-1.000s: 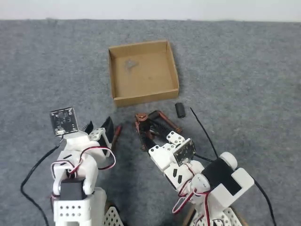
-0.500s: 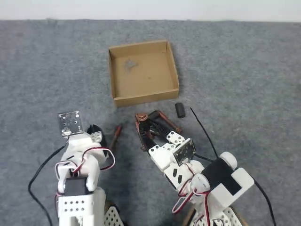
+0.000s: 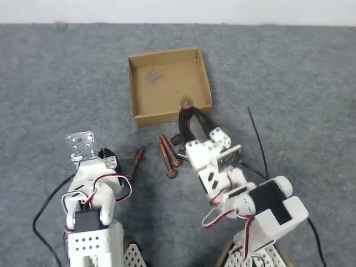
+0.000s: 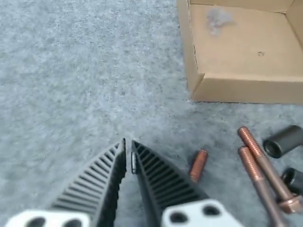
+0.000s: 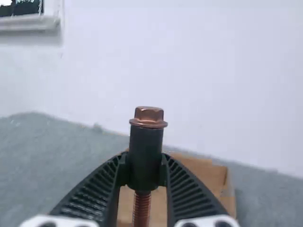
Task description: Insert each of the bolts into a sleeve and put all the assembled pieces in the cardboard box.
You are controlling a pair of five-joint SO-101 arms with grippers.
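Since a second ago the right gripper [image 3: 186,111] has lifted its assembly [image 3: 186,103] off the carpet [image 3: 289,83] and swung to the box [image 3: 167,117]; the left arm [image 3: 92,183] has drawn back.

High view: the assembly hangs above the box's near wall; two bolts [image 3: 167,154] and a third bolt [image 3: 136,161] lie on the carpet.

Left wrist view: the left gripper [image 4: 129,144] is empty, fingers almost together; sleeves [image 4: 283,141] lie beside the bolts.

Right wrist view: fingers clamp the sleeve [image 5: 146,142], bolt head [image 5: 148,115] up. Best to carry it well past the wall and lower it before release, lest it bounce out.
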